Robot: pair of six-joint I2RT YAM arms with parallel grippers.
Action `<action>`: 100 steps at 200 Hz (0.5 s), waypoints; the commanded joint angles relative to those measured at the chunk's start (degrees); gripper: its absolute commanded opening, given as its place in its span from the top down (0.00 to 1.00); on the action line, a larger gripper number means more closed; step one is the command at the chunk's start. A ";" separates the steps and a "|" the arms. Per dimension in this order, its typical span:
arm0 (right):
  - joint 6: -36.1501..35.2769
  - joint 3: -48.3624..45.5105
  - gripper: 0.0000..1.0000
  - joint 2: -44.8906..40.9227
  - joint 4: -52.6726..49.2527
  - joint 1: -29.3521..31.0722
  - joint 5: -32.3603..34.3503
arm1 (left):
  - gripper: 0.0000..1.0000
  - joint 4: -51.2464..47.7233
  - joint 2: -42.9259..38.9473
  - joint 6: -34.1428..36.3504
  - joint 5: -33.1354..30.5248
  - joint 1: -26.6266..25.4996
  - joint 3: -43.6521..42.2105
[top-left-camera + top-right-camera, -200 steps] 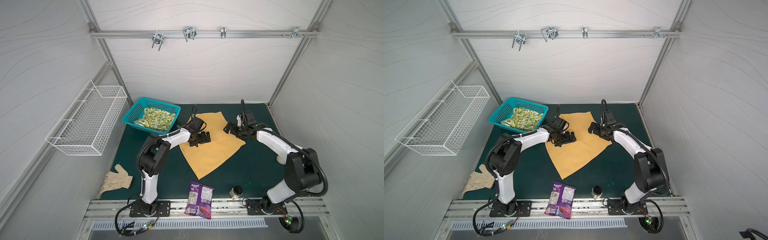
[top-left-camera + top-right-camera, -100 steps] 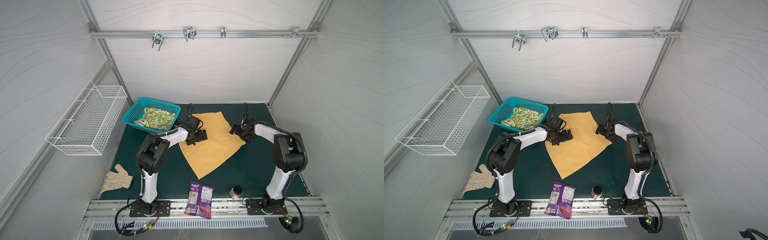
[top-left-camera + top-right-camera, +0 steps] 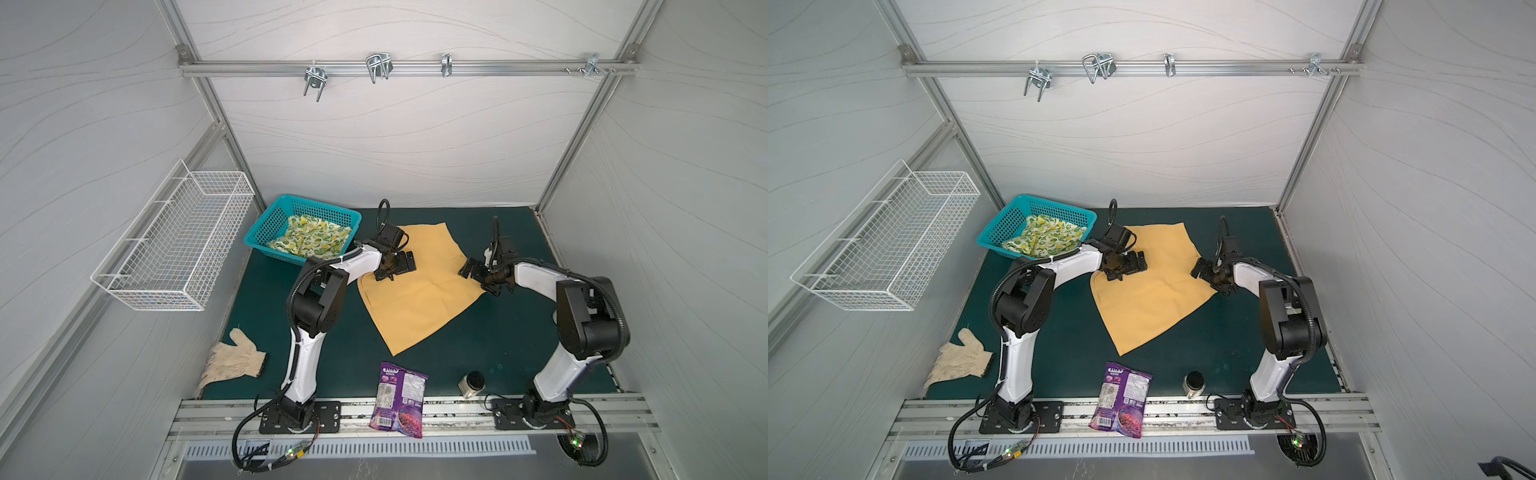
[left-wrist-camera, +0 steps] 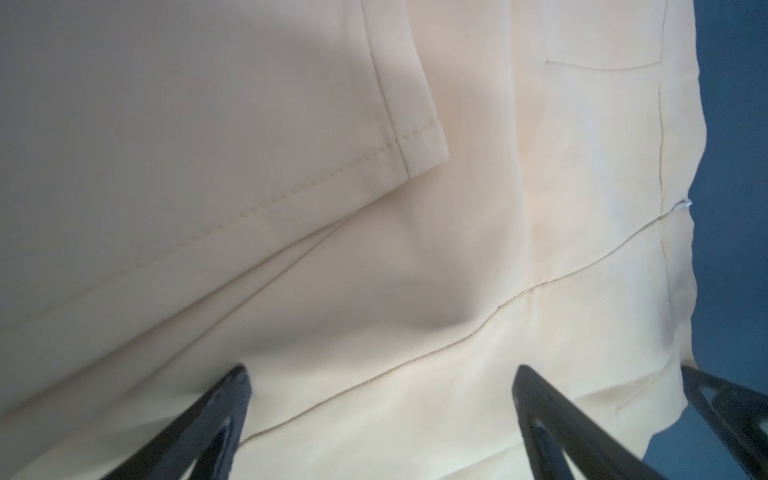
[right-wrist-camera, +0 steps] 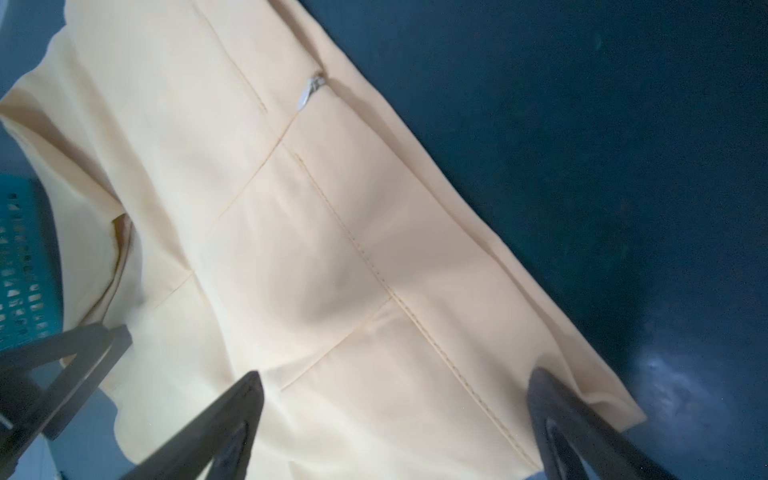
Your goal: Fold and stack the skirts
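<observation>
The mustard skirt (image 3: 419,286) lies opened flat on the green bench (image 3: 498,332), just beside the teal basket (image 3: 266,235). The lemon-print skirt (image 3: 309,241) sits crumpled inside that basket. Neither is folded, so the task looks barely begun.

The left hand (image 3: 395,268) hovers over the mustard skirt's edge nearest the basket, fingers spread and pinching nothing. The right hand (image 3: 476,272) hovers over the edge farthest from the basket, equally spread and empty.

The step in hand seems to be the opening grasp for a fold. To do it well, the 2 hands should probably drop onto their edges together and catch both cloth layers. They should then lift evenly and lay edge onto edge without dragging the skirt toward the basket.
</observation>
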 commanded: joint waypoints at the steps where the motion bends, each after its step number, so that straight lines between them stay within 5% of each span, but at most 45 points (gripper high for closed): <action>1: 3.87 -4.94 0.01 -2.74 -0.94 0.85 -4.04 | 0.01 -4.14 4.85 1.69 -1.97 0.28 3.25; 100: 15.28 -15.95 0.01 -13.84 3.72 19.28 -0.95 | 0.01 -4.99 10.64 4.52 -1.10 -2.68 12.85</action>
